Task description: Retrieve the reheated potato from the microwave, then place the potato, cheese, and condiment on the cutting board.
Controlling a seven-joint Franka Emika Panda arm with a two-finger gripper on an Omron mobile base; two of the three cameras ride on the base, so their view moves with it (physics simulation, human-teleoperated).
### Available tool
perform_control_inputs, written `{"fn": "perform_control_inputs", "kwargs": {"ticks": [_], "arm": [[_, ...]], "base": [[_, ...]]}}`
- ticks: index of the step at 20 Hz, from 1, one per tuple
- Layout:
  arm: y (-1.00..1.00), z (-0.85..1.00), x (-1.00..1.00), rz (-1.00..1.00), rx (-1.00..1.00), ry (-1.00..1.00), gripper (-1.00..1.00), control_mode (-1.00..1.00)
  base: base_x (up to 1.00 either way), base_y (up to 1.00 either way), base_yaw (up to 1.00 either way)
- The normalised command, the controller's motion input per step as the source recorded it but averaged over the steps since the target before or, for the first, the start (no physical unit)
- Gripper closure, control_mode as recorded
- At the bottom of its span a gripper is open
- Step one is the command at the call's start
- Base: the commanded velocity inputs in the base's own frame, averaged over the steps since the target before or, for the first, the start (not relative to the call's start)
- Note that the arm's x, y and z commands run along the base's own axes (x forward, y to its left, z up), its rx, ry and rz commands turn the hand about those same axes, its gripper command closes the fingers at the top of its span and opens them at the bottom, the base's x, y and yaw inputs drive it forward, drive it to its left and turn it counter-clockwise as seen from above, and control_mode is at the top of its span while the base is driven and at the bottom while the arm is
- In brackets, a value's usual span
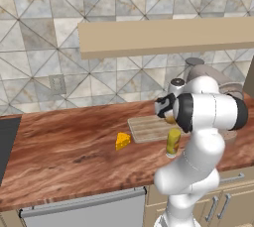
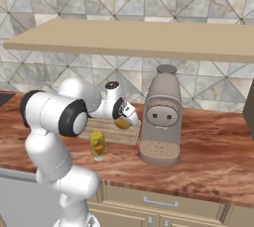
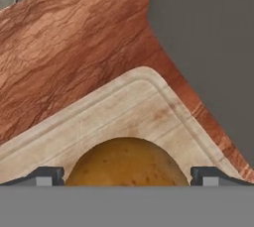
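Potato (image 3: 126, 161) sits closest to the hand camera, at 6 o'clock, between the two dark finger tips (image 3: 47, 175); jaws spread wide, still clamping it. Beneath it lies the cutting board (image 3: 124, 107); its rounded corner points to 12 o'clock.

Left base view: gripper (image 1: 166, 109) hangs over the cutting board (image 1: 146, 128). Cheese (image 1: 122, 141) lies on the table (image 1: 64, 141) at the board's 8 o'clock, apart from it. Condiment (image 1: 173, 141) stands just off the board's near edge.

Right base view: a grey coffee machine (image 2: 161, 114) stands at the board's 3 o'clock, mostly arm-hidden in the left view.

Judgement: potato not yet placed. Lower it onto the board and release it, then fetch cheese.
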Motion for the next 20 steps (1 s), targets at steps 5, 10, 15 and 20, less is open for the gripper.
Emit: {"fn": "perform_control_inputs", "kwargs": {"ticks": [5, 10, 15, 20], "arm": [[0.0, -0.11, -0.25, 0.04, 0.06, -0.16, -1.0, -1.0], [-0.01, 0.06, -0.04, 0.01, 0.01, -0.1, -1.0, -1.0], [0.0, 0.36, -0.02, 0.03, 0.0, -0.1, -1.0, -1.0], [0.02, 0.44, -0.08, 0.04, 0.0, -0.05, -1.0, -1.0]], "base": [[0.0, 0.0, 0.0], [0.0, 0.0, 0.0], [0.0, 0.0, 0.0], [0.0, 0.0, 0.0]]}}
